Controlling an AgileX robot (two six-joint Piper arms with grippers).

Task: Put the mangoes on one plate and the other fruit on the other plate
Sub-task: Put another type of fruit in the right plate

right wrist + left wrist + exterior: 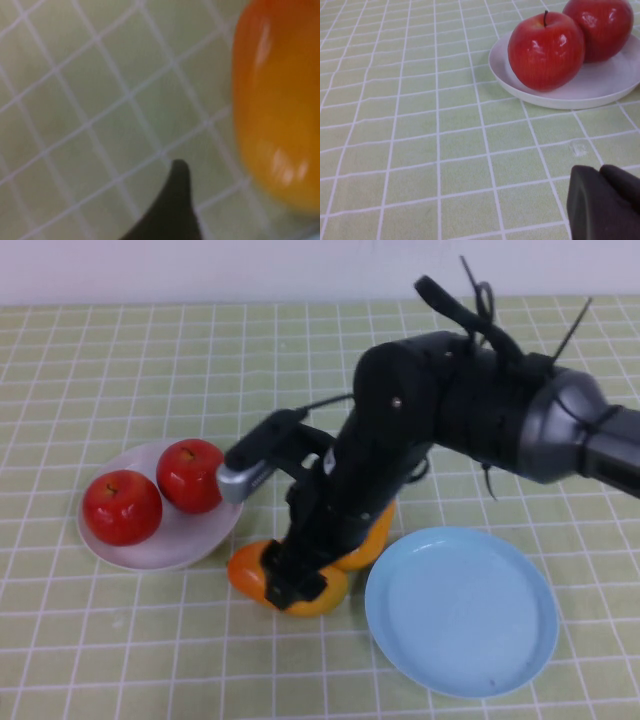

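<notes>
2 apples (122, 507), 2 mangoes (250, 575), 1 white plate (185, 545), 1 blue plate (460, 610), 2 grippers: right gripper (290, 585), left gripper (602, 202).

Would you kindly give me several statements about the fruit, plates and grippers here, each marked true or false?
1. Both round red apples sit on the white plate. True.
2. The light blue plate holds a mango. False: it holds no fruit.
3. The right gripper is down at the orange-yellow mangoes. True.
4. The left gripper grips an apple. False: it is shut, holding nothing, near the white plate.
</notes>
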